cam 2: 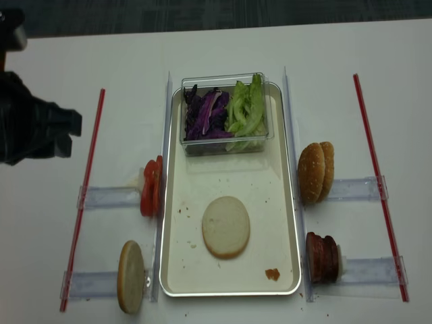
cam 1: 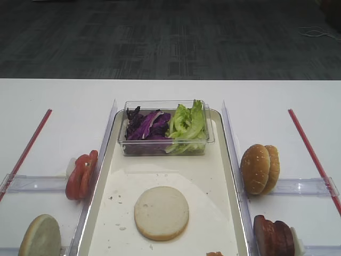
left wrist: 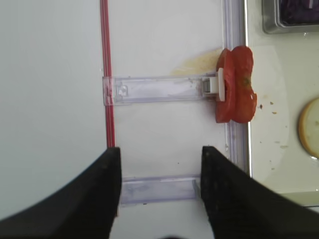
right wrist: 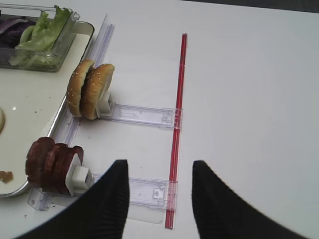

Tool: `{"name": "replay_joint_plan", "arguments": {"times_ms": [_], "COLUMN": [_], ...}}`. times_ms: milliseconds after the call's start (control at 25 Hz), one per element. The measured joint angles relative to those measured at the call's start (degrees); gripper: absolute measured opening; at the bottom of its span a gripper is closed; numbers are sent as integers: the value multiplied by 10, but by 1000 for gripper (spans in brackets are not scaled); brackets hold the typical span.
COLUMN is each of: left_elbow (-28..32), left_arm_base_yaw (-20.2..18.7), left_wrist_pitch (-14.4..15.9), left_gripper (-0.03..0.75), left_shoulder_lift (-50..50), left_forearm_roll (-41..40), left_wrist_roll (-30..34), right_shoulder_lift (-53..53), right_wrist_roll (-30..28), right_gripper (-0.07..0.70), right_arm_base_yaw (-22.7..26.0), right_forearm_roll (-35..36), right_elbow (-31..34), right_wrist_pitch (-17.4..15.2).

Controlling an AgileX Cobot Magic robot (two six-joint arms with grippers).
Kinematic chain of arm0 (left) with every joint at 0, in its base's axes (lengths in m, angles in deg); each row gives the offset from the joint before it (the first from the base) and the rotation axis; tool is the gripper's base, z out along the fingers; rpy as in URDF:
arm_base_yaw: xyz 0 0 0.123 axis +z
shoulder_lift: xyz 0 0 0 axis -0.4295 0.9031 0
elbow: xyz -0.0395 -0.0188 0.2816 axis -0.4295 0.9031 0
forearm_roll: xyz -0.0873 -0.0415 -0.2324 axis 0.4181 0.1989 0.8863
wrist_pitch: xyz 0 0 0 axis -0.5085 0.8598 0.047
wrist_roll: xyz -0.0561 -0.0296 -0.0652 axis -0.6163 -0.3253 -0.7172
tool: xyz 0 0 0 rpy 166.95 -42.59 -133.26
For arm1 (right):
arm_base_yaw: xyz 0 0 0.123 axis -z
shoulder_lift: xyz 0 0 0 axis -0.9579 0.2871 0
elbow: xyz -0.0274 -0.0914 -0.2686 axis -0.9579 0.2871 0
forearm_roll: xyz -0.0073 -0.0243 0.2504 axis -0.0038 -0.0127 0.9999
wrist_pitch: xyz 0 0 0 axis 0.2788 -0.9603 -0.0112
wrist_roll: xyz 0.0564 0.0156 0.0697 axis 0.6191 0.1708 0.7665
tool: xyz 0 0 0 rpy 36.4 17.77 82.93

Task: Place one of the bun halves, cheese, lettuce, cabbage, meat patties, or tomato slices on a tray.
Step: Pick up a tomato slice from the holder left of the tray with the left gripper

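Note:
A pale, cut-face-up bun half (cam 1: 161, 212) lies on the cream tray (cam 1: 205, 176). At the tray's far end are purple cabbage (cam 1: 146, 126) and green lettuce (cam 1: 186, 125). Tomato slices (left wrist: 236, 84) stand on edge left of the tray, with another bun half (cam 1: 41, 237) nearer me. To the right stand two bun halves (right wrist: 89, 89) and meat patties (right wrist: 52, 164). No cheese is in view. My left gripper (left wrist: 160, 149) hovers open over a clear holder, short of the tomato. My right gripper (right wrist: 160, 163) is open and empty, right of the patties.
A clear plastic tub (cam 1: 166, 144) holds the leaves. Clear plastic holder rails (cam 1: 37, 183) and red strips (cam 1: 311, 154) flank the tray. A small orange scrap (cam 2: 272, 274) lies on the tray's near right corner. My black left arm (cam 2: 30, 125) hangs over the table's left side.

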Motion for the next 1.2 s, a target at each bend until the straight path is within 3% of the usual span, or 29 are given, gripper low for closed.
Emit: {"name": "replay_joint_plan", "arguments": {"times_ms": [280, 1000, 1200], "left_elbow": [-47, -52, -52], "left_arm_base_yaw": [0, 0, -33], "left_wrist_pitch": [-1, -10, -14], "left_gripper": [342, 342, 342], "left_shoulder_lift": [90, 141, 141], "left_forearm_roll": [0, 12, 12], "left_wrist_roll": [0, 0, -9], "right_shoulder_lift": [0, 0, 0], "right_wrist_roll": [0, 2, 2], "right_gripper": [326, 326, 326], "right_arm_base_yaw": [0, 0, 0], "right_forearm_roll": [0, 0, 0], "right_elbow": [0, 0, 0], "right_wrist_pitch": [0, 0, 0]}}
